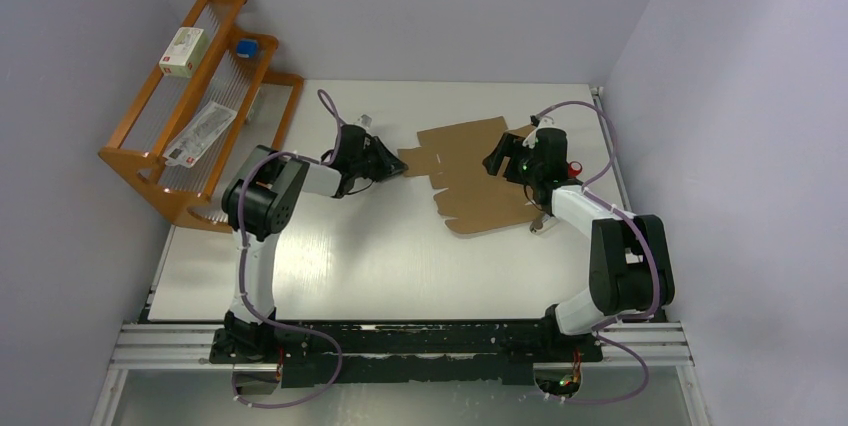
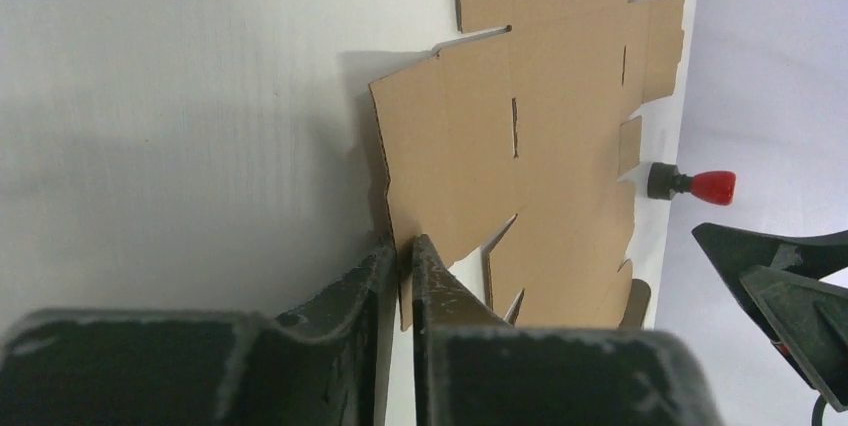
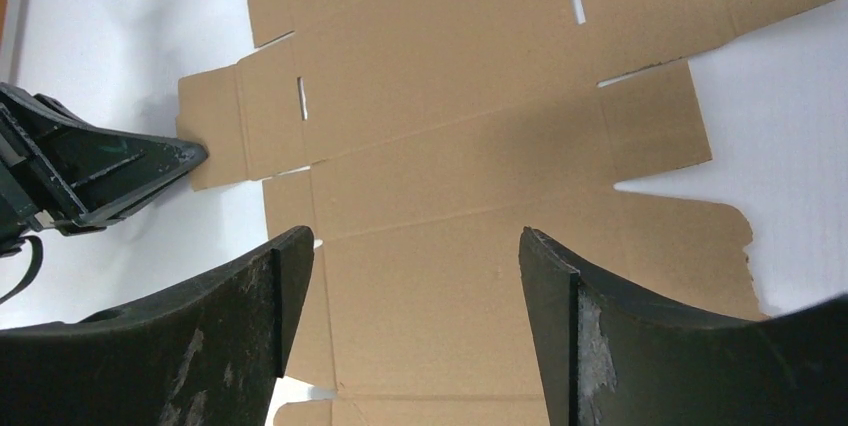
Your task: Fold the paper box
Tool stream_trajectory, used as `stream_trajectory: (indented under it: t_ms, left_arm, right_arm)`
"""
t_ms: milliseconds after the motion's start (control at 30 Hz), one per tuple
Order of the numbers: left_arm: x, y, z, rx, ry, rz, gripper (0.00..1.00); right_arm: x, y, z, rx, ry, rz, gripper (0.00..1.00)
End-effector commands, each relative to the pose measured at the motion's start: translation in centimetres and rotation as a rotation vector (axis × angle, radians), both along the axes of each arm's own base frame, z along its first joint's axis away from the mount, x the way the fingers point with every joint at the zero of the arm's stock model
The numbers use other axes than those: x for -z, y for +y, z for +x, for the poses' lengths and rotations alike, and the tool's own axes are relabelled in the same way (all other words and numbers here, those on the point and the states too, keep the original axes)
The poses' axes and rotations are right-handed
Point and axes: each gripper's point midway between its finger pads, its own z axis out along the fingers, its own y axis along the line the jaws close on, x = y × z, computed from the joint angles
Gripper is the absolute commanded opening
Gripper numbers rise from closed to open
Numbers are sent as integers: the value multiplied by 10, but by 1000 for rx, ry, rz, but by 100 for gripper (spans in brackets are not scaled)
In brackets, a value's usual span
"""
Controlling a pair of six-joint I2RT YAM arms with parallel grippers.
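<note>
The paper box [image 1: 470,171] is a flat brown die-cut cardboard sheet lying on the white table, right of centre. My left gripper [image 1: 398,170] is shut on its left side flap; in the left wrist view the fingers [image 2: 403,246] pinch the flap's edge, and the sheet [image 2: 520,126] stretches away beyond them. My right gripper [image 1: 497,158] is open above the sheet's right part. In the right wrist view its jaws [image 3: 415,246] stand wide apart over the cardboard [image 3: 470,126], and the left gripper's tip [image 3: 185,156] shows at the small flap.
An orange wooden rack [image 1: 200,96] stands at the back left, holding a small white box [image 1: 186,51], a blue item [image 1: 246,47] and a packet [image 1: 200,134]. A red-capped black object [image 2: 690,185] lies near the table's right edge, by the wall.
</note>
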Motion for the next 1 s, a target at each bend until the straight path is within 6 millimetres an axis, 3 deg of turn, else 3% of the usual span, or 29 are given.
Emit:
stream_trajectory:
  t_ms: [0,233,500,767,867,967]
  left_arm:
    - [10,15,-14,23,23,81,10]
    - [5,68,-21,33,44,214,5]
    - [-2,120,-50,111,119,424,5]
    - [-8,134,-61,187,140,533,9]
    - [-9,129,-60,201,138,522,16]
    - [-12,141,-59,162,141,580,27]
  right_arm:
    - [0,2,2,-15,-13,15,78]
    - [10,7,1,-36,25,26,77]
    - [23,21,-3,-81,80,78,76]
    - [48,46,-28,-147,167,96,75]
    - [55,58,-46,-185,193,88,74]
    - [54,62,-62,-205,198,73,74]
